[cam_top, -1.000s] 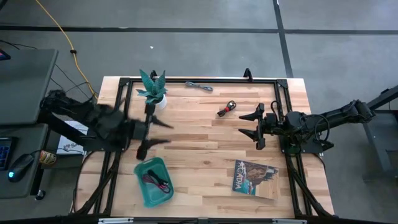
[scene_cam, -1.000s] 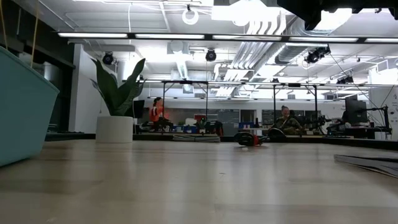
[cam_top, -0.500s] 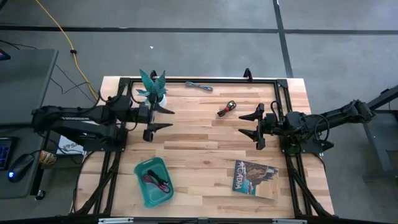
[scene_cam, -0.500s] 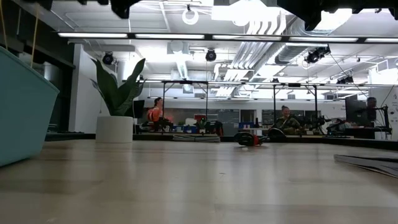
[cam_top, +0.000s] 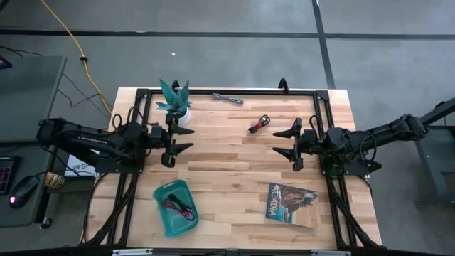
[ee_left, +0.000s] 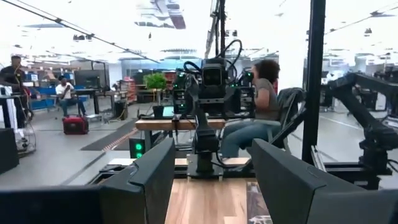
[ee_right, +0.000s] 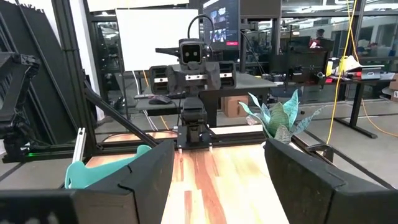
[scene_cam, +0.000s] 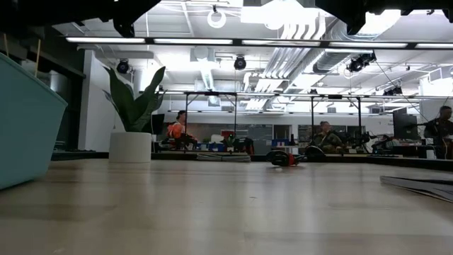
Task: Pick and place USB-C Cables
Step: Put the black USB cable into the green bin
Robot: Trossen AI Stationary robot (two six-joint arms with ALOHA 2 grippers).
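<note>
Surface (cam_top: 234, 171): wooden.
Teal tray (cam_top: 163, 217): landmark, at the near left; holds the maroon-purple cable (cam_top: 178, 208).
Grey cable (cam_top: 227, 98): far edge, well beyond the tray.
Black-and-red cable (cam_top: 259, 123): far from the tray, toward the right arm.
Potted plant (cam_top: 175, 105): beyond the tray, by the left arm.
Magazine (cam_top: 290, 203): right of the tray.
Left pincer (cam_top: 176, 136): fingers wide, empty, between tray and plant.
Right pincer (cam_top: 286, 142): fingers wide, empty, well right of the tray.
</note>
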